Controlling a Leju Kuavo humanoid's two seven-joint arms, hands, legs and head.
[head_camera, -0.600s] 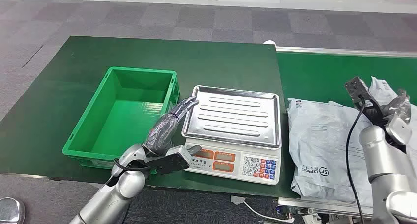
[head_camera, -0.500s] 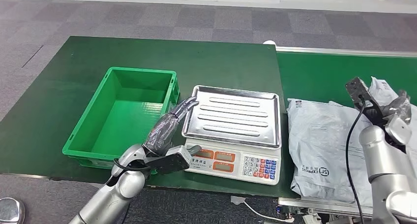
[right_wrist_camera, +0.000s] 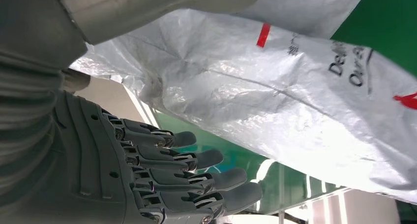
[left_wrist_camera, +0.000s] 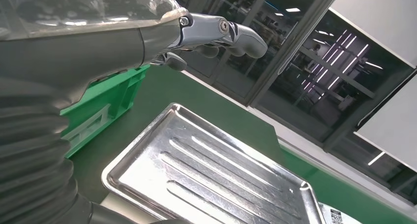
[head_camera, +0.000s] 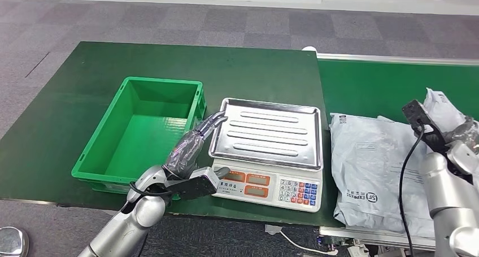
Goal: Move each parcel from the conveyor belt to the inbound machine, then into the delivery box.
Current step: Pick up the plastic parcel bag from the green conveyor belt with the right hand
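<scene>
A large grey SF Express parcel [head_camera: 373, 166] lies flat on the green conveyor belt [head_camera: 384, 82], just right of the scale. A smaller crumpled white parcel [head_camera: 442, 105] sits behind it at the far right. My right hand [head_camera: 460, 130] hovers beside this white parcel; in the right wrist view its fingers [right_wrist_camera: 196, 177] are stretched out and apart, close under the silvery parcel [right_wrist_camera: 275, 86] without gripping it. My left hand [head_camera: 195, 141] hangs between the green delivery box [head_camera: 113, 149] and the scale's steel tray [head_camera: 265, 134], fingers [left_wrist_camera: 221, 32] extended and holding nothing.
The scale's keypad and display [head_camera: 282, 189] face the table's front edge. A black cable [head_camera: 402, 178] runs down my right forearm. The green box is empty inside, as is the steel tray [left_wrist_camera: 206, 170]. Grey carpet surrounds the dark green table [head_camera: 169, 59].
My right arm has shifted slightly right and down, its hand now nearer the white parcel. The left arm and both parcels have stayed put.
</scene>
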